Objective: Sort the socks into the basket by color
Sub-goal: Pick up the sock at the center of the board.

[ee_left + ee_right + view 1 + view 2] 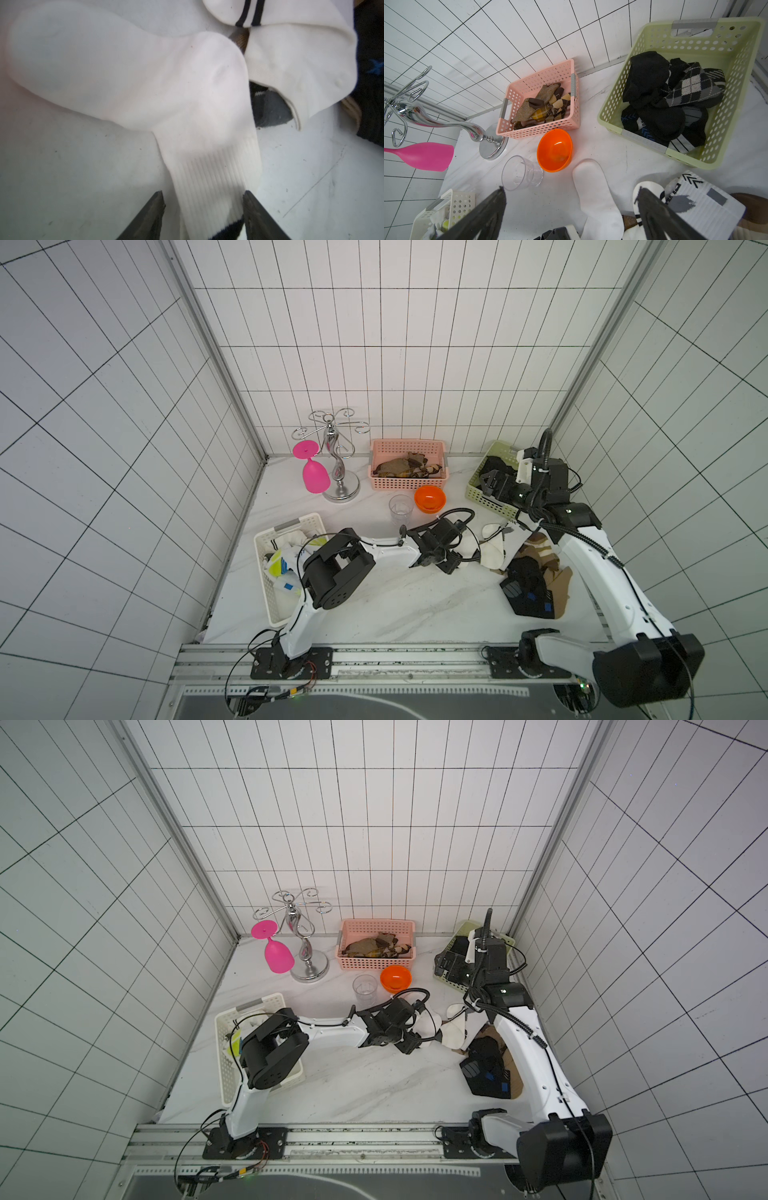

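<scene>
A white sock (145, 83) with a black patch on its cuff lies flat on the table. My left gripper (203, 197) stands open astride its ribbed cuff, one finger touching the cuff's edge, the other apart from it. In both top views this gripper (453, 566) is at mid-table, beside a pile of white (494, 547), brown (540, 547) and black socks (528, 589). My right gripper (571, 190) is open and empty, hovering at the front of the green basket (612, 104), which holds black socks (654, 93). The pink basket (542, 128) holds brown socks (542, 104). The white basket (291, 526) holds white socks.
An orange bowl (430, 497) and a clear cup (401, 508) stand between the pink basket and the left gripper. A chrome glass rack (338, 464) with a hanging pink glass (315, 475) is at the back left. Tiled walls close in three sides.
</scene>
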Robot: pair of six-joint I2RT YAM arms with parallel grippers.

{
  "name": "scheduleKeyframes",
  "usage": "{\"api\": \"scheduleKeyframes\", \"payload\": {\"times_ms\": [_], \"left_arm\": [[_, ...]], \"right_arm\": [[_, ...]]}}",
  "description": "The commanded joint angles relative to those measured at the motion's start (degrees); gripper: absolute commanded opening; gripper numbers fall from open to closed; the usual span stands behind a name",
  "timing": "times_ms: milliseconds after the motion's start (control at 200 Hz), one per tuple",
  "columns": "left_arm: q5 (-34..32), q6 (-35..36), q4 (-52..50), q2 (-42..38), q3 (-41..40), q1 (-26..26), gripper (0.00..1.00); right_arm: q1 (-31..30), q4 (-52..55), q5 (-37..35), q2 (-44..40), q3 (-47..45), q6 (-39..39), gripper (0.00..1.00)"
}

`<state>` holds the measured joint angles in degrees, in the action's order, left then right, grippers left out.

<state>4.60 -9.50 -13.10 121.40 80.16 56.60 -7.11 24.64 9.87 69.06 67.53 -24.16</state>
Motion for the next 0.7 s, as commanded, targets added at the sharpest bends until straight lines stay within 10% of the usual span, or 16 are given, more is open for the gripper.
{"api": "scheduleKeyframes", "payload": {"times_ms": [0, 390, 695], "left_arm": [[-1.9, 2.0, 1.7, 1.7, 1.3, 1.2, 0.58], [-3.6, 1.8, 1.2, 1.3, 0.4, 1.7, 0.08], [-4.8, 1.9, 2.2, -7.2, -3.1, 1.6, 0.00]], "right_arm": [[0.6, 0.5, 0.9, -0.6, -3.0, 0.2, 1.00], [0.8, 0.4, 0.7, -0.8, -3.3, 0.2, 1.00], [1.0, 0.5, 0.4, -1.4, -2.9, 0.2, 1.00]]}}
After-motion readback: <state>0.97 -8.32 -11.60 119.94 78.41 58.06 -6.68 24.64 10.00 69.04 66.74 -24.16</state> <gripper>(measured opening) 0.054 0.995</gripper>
